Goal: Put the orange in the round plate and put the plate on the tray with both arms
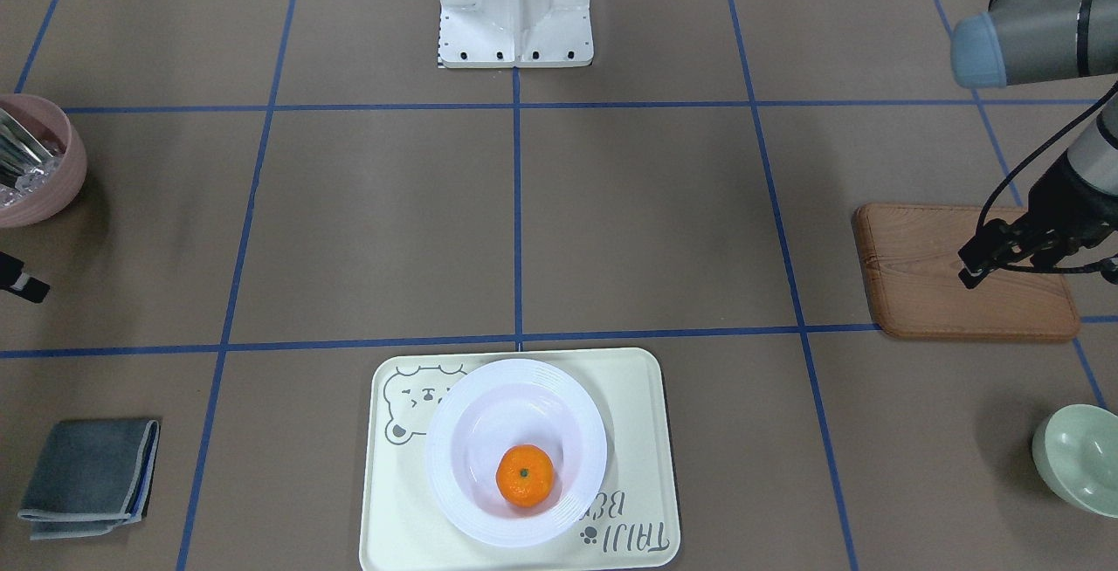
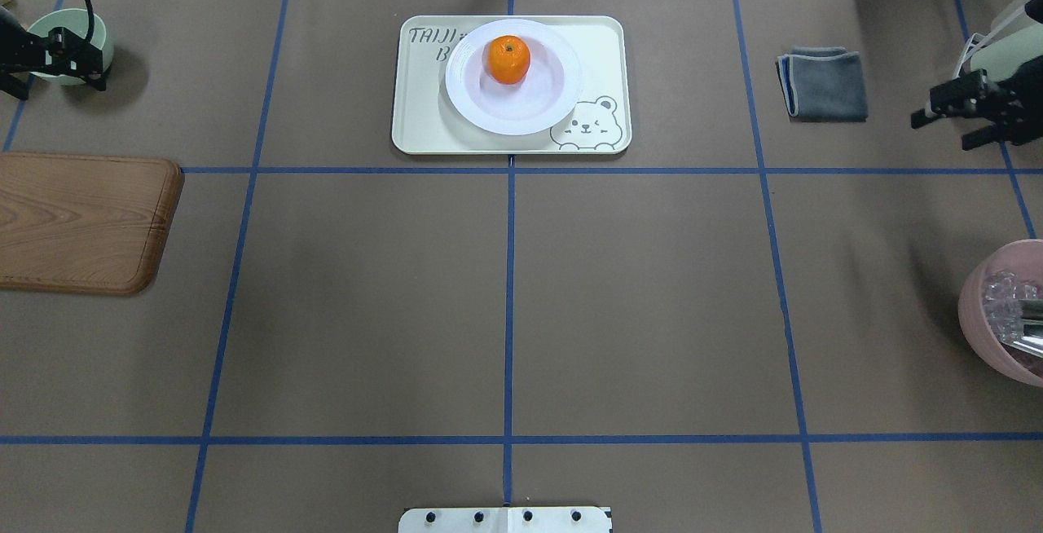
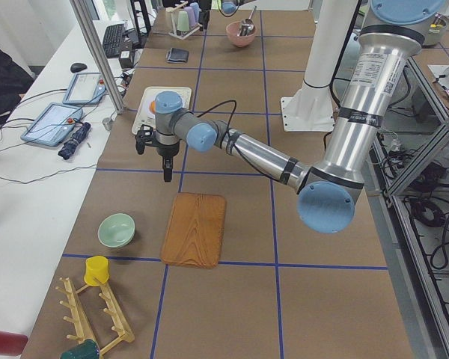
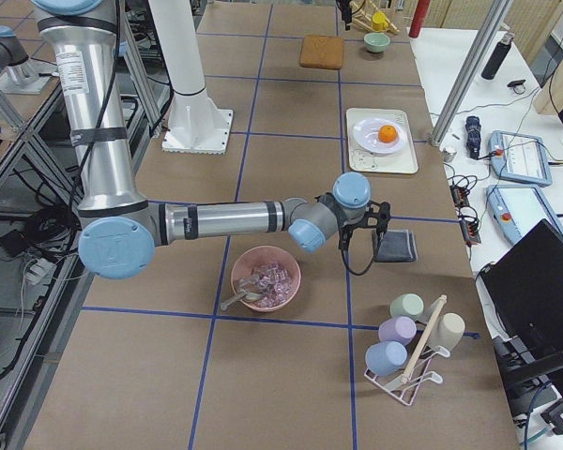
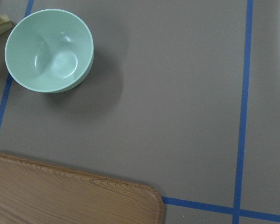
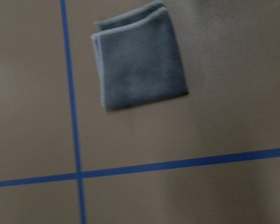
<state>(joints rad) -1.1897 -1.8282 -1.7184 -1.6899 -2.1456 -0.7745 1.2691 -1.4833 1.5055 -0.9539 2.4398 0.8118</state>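
Note:
The orange point(image 2: 508, 59) lies inside the white round plate point(image 2: 538, 109). That plate rests on the cream tray point(image 2: 424, 121) with the bear drawing, at the table's far middle. Both arms are drawn far back from it. My left gripper point(image 2: 94, 68) hangs over the far left of the table beside a pale green bowl point(image 2: 65, 40), its fingers apart and holding nothing. Far to the right of the tray, past a grey cloth, my right gripper point(image 2: 945, 129) is open as well, with nothing in it.
A brown wooden board point(image 2: 81, 223) lies at the left edge. The folded grey cloth point(image 2: 823, 83) sits right of the tray. A pink bowl point(image 2: 1006, 313) with clear pieces and a metal utensil stands at the right edge. The robot's white base point(image 1: 515, 8) is at the near middle.

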